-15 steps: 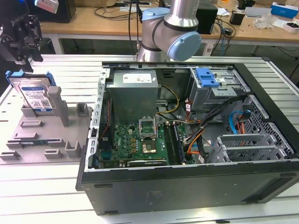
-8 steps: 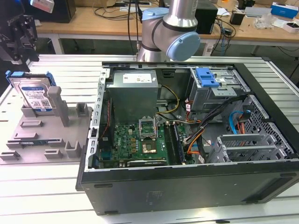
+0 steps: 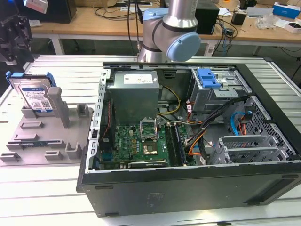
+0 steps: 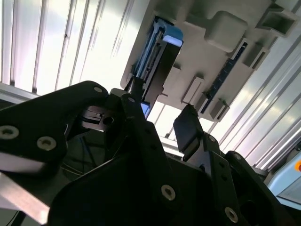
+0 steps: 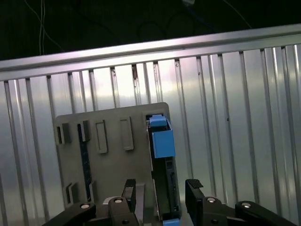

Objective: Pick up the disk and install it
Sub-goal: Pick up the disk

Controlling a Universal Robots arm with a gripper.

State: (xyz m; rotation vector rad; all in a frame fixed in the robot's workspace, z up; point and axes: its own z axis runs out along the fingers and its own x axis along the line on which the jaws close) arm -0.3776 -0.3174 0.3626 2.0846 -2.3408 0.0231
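Exterior view, left to right: the disk (image 3: 34,92) standing on edge, label facing out, in a slot of the grey holder (image 3: 42,136) on the ribbed metal desk (image 3: 42,193); just beside the holder, toward the exterior view's right, an open computer case (image 3: 188,193) lying on its side, circuit board and cables exposed; behind the case, well apart from the holder, the arm (image 3: 169,28). First wrist view: pincer (image 5: 161,188) spread wide over the holder, gripping nothing, fingers (image 5: 194,190) flanking the disk's blue-framed edge, gaps visible on both sides.
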